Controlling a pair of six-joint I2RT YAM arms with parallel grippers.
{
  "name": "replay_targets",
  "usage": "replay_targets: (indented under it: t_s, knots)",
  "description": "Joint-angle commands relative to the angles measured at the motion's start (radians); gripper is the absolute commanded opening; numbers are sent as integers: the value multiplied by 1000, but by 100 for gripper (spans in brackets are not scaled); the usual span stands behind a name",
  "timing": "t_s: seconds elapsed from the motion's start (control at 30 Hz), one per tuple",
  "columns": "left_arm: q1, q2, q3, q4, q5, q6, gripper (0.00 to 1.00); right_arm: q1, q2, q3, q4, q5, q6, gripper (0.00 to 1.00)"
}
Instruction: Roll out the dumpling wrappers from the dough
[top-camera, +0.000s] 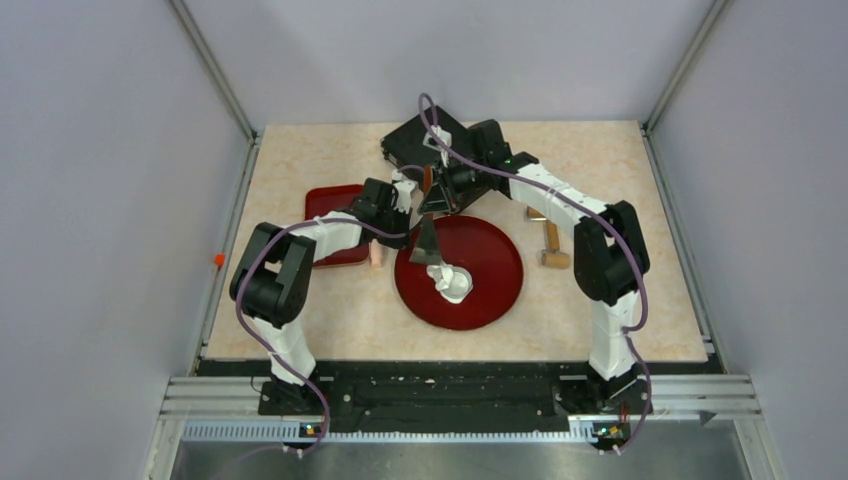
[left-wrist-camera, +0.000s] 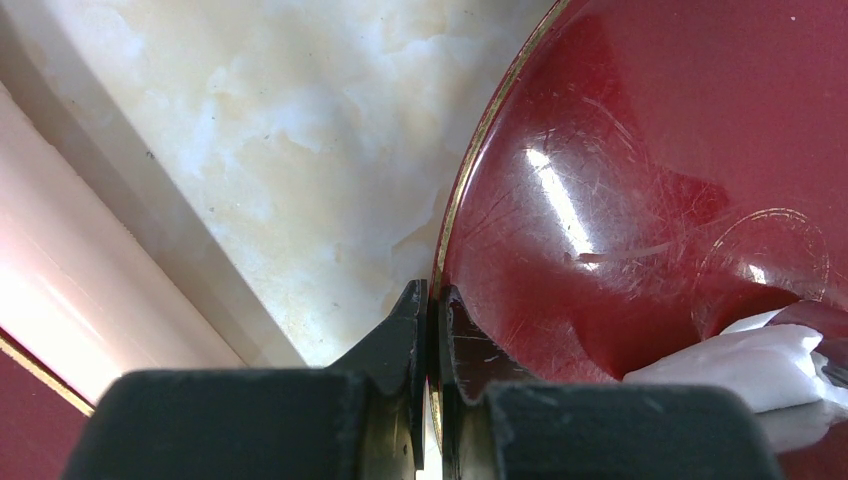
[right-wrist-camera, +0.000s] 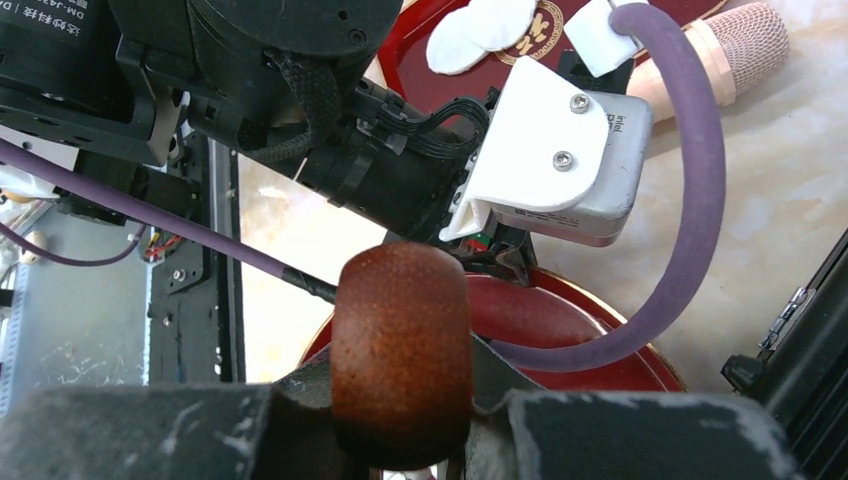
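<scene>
The dough (top-camera: 450, 282) is a ragged white lump on the round red plate (top-camera: 495, 260), and it also shows at the lower right of the left wrist view (left-wrist-camera: 740, 365). My left gripper (top-camera: 413, 220) (left-wrist-camera: 432, 295) is shut on the plate's gold-edged rim (left-wrist-camera: 470, 160) at its far left. My right gripper (top-camera: 437, 185) (right-wrist-camera: 400, 370) is shut on a brown wooden handle (right-wrist-camera: 400, 340). Below the handle, a dark wedge-shaped part (top-camera: 428, 242) reaches down to the dough. Two overlapping dumpling wrappers (right-wrist-camera: 480, 30) lie on a red tray (top-camera: 335, 215).
A pink microphone lies between the tray and the plate. Wooden roller tools (top-camera: 550, 245) lie to the right of the plate. A black box (top-camera: 430, 135) sits at the back. The left arm's wrist camera (right-wrist-camera: 560, 160) is close in front of my right gripper.
</scene>
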Motion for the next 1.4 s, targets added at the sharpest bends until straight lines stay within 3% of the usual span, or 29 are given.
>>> replay_targets:
  t_s: [0.0,0.43,0.87,1.37]
  knots:
    - [6,-35,-13,39,-46,7,0,21,-31,26,34,-12,19,0]
    - [6,-35,-12,40,-48,7,0,66,-31,45,51,193,-50,0]
    - [6,-35,-13,40,-48,7,0,131,-47,27,61,227,-160,0]
    - [5,-33,-11,38,-51,6,0,132,-2,17,84,141,23,0]
